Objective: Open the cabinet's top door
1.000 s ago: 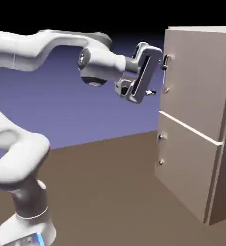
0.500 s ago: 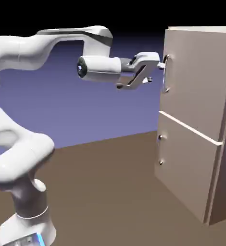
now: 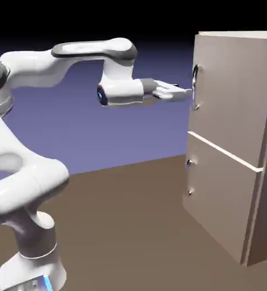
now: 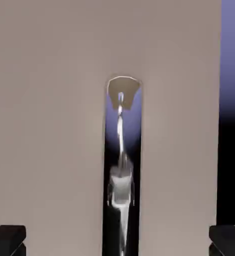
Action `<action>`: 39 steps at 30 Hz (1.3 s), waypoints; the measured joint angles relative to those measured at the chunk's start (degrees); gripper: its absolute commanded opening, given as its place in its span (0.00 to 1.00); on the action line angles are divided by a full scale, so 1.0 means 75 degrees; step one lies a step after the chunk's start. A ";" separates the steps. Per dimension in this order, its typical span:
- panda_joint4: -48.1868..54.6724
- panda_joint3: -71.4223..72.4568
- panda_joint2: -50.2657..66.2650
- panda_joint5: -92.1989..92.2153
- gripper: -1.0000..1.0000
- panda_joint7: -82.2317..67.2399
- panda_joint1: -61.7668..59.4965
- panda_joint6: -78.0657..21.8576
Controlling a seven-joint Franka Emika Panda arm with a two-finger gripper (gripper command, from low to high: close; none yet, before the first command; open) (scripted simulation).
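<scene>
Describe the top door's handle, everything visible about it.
The handle is a slim, vertical, curved bar of shiny, mirror-like silver metal, reflecting the backdrop. It is mounted near one edge of the top door, which looks shut. The open gripper points at it, fingertips either side; no contact is visible.

The top door (image 4: 49, 125) fills most of the hand view as flat beige panel. A silver bar handle (image 4: 121, 165) runs vertically just right of centre, mirroring blue and black. The 2 dark fingers (image 4: 7, 240) sit at the bottom corners, spread wide, the handle between them. Blue-violet backdrop (image 4: 233, 55) shows along the right edge.
</scene>
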 measured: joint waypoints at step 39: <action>-0.3883 -0.6810 -0.0211 -0.6390 0.00 0.1368 0.5988 -0.3905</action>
